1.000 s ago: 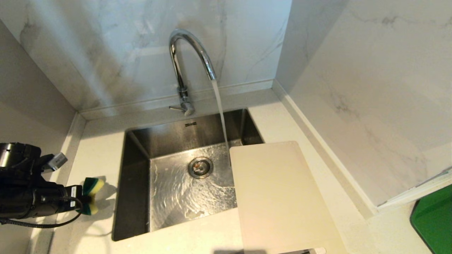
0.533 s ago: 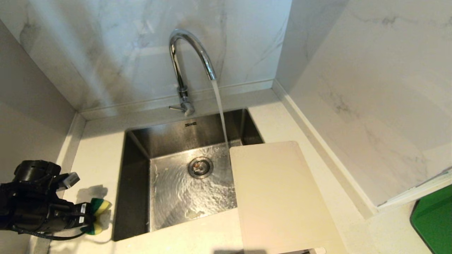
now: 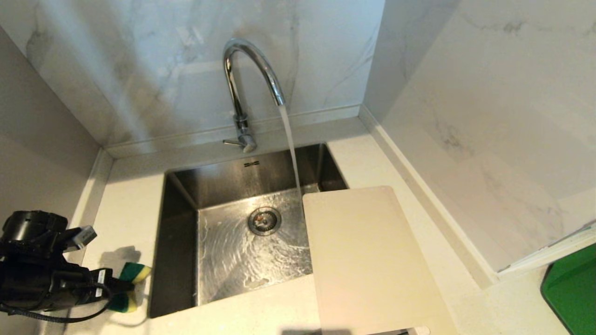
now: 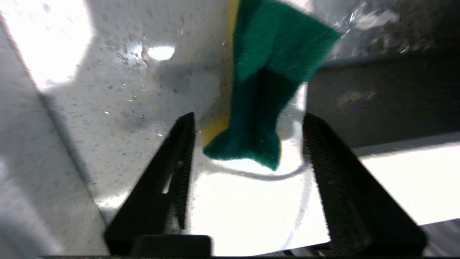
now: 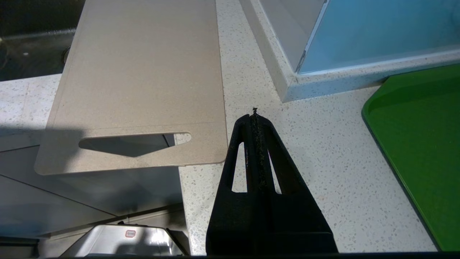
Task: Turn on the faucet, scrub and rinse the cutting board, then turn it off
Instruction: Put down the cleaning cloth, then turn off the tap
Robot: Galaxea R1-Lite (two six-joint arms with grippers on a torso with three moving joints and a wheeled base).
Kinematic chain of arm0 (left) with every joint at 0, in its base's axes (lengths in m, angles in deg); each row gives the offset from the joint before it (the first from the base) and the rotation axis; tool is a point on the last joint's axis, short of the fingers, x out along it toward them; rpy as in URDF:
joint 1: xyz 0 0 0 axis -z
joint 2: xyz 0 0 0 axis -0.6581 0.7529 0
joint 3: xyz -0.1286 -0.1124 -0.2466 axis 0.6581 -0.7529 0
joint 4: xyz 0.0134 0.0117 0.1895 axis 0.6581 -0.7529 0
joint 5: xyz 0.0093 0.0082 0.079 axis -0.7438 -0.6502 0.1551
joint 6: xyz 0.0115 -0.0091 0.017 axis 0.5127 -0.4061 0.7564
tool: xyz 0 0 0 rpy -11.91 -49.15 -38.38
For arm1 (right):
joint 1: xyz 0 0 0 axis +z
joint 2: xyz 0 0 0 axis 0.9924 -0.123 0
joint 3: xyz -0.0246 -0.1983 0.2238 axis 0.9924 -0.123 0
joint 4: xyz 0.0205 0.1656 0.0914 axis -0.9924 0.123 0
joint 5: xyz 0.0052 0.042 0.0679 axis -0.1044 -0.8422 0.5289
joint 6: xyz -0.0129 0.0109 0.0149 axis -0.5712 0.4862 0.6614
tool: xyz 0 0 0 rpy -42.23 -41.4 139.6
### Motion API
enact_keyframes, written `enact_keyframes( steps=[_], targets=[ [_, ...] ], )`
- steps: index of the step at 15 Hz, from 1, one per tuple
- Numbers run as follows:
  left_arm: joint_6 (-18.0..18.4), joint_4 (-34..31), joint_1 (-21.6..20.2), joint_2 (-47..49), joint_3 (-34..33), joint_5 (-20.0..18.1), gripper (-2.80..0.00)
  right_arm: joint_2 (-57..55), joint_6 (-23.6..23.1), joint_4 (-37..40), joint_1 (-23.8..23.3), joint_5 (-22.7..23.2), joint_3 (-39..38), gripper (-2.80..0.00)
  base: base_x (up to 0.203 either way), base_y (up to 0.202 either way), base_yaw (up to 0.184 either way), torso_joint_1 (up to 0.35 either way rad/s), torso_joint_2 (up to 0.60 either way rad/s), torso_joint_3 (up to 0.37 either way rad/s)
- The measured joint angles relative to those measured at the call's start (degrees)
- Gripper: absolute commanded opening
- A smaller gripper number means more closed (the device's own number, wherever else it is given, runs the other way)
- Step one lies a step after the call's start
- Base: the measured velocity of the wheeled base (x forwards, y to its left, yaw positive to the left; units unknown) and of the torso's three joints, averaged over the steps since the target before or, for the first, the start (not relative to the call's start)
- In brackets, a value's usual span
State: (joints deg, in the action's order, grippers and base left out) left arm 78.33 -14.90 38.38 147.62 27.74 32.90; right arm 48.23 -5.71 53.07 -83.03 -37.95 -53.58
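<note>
Water runs from the chrome faucet (image 3: 242, 70) into the steel sink (image 3: 181, 186); the thin lever (image 3: 230, 142) sticks out at the faucet's base. The pale cutting board (image 3: 368, 260) lies flat on the counter right of the sink, one corner over the basin. Its handle slot (image 5: 133, 142) hangs past the counter's front edge. A green-and-yellow sponge (image 3: 132, 284) rests on the counter by the sink's left rim. My left gripper (image 4: 248, 120) is open, its fingers either side of the sponge's (image 4: 273, 79) near end without gripping it. My right gripper (image 5: 254, 115) is shut and empty beside the board's handle end.
A green tray (image 3: 570, 288) sits on the counter at the far right. Marble walls close in behind the sink, on the left, and at the right corner. Wet drops and a thin cable shadow mark the counter under the left gripper.
The left gripper came down toward the counter with the sponge, then opened and drew back slightly; the sponge now lies free. The water keeps running and the board has not moved.
</note>
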Motion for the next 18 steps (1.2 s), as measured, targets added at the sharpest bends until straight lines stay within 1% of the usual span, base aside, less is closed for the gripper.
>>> enact_keyframes(
  steps=[1,2,3,5,6,8,10,11,12,15,17,18],
  targets=[
    [0.00,-0.66,-0.02,-1.67,0.12,0.02,0.00,0.00,0.00,0.00,0.00,0.02,0.00,-2.80,0.000,0.000,0.000,0.000,0.00,0.000],
    [-0.06,-1.55,-0.02,-3.44,0.71,0.05,-2.80,0.00,0.03,0.00,0.00,0.00,0.00,-2.80,0.000,0.000,0.000,0.000,0.00,0.000],
    [-0.21,-2.53,-0.02,-5.10,1.71,-0.01,-2.80,0.00,0.00,0.00,0.00,0.00,0.00,-2.80,0.000,0.000,0.000,0.000,0.00,0.000],
    [-0.30,-6.03,0.23,-8.95,5.73,-0.39,-2.80,0.00,0.02,-0.09,0.00,-0.01,0.00,-2.80,0.000,0.000,0.000,0.000,0.00,0.000],
    [-0.53,-7.75,1.20,-10.59,8.16,-0.72,-2.80,0.00,0.00,-0.10,0.00,-0.01,0.00,-2.80,0.000,0.000,0.000,0.000,0.00,0.000],
    [-1.49,-8.85,5.23,-12.87,12.33,-2.35,-2.80,0.00,0.01,-0.11,0.00,0.01,0.00,-2.80,0.000,0.000,0.000,0.000,0.00,0.000],
    [-3.22,-7.71,10.25,-13.42,15.32,-4.64,-2.80,0.00,0.02,-0.11,0.00,-0.01,0.00,-2.80,0.000,0.000,0.000,0.000,0.00,0.000],
    [-4.63,-5.55,12.61,-12.83,16.52,-5.50,-2.80,0.00,-0.02,-0.11,0.00,0.00,0.00,-2.80,0.000,0.000,0.000,0.000,0.00,0.000],
    [-6.17,-2.07,14.32,-11.92,17.20,-5.86,-2.80,0.00,-0.05,-0.13,0.00,0.00,0.00,-2.80,0.000,0.000,0.000,0.000,0.00,0.000],
    [-11.94,13.19,18.55,-6.55,18.05,-6.08,-2.80,0.00,-0.07,-0.15,0.00,0.00,0.00,-2.80,0.000,0.000,0.000,0.000,0.00,0.000],
    [-14.16,22.18,20.54,-2.14,18.14,-5.94,-2.80,0.00,-0.08,-0.17,0.00,0.00,0.00,-2.80,0.000,0.000,0.000,0.000,0.00,0.000],
    [-14.56,27.04,21.37,0.58,18.16,-5.77,-2.80,0.00,-0.06,-0.20,0.00,0.02,0.00,-2.80,0.000,0.000,0.000,0.000,0.00,0.000]
  ],
)
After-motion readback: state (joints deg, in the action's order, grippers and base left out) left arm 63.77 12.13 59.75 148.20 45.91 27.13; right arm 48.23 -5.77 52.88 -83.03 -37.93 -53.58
